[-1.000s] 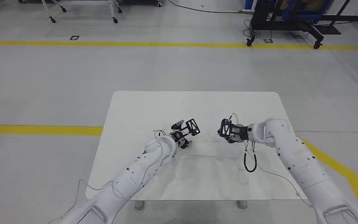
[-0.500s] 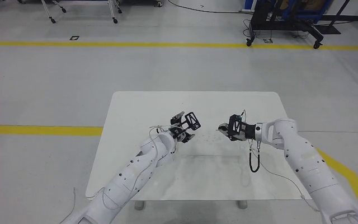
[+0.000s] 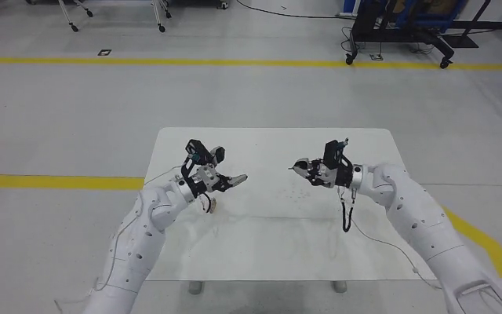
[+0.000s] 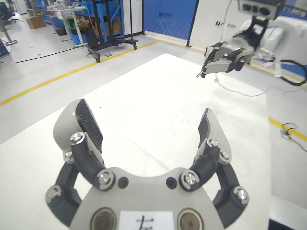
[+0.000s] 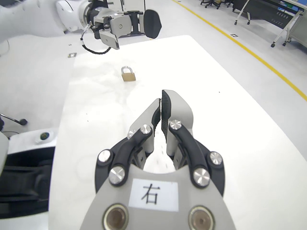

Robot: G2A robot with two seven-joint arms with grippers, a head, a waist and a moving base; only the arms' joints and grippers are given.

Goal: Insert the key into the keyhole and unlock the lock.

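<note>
Padlock (image 5: pixel 128 74), small, with a squarish brass-coloured body and a silvery U-shaped shackle, is seen on the white rectangular table (image 3: pixel 267 243); it is placed on the left arm's half, near the left gripper (image 4: pixel 144 108) but lower than it, and well apart from the right gripper (image 5: pixel 161 96). Both shackle legs are seated in the body, so the lock is shown closed; whether it lies flat or stands on its base cannot be told. Its long axis is run from body to shackle, with the shackle end turned away from the right gripper; the keyhole and any marking on the body are too small to be made out.

The left gripper is held above the table with its ribbed black pads spread wide and empty. The right gripper is held above the table's other half, its fingers pressed together on a thin metal key (image 4: pixel 199 74); a small sliver is seen past the fingertips, pointed toward the left gripper, and its shape cannot be told further. The two grippers are faced toward each other across the table's middle, well apart.

A white label with one dark character is fixed to each gripper's base; a looped black cable (image 3: pixel 346 216) is hung beneath the right wrist.
</note>
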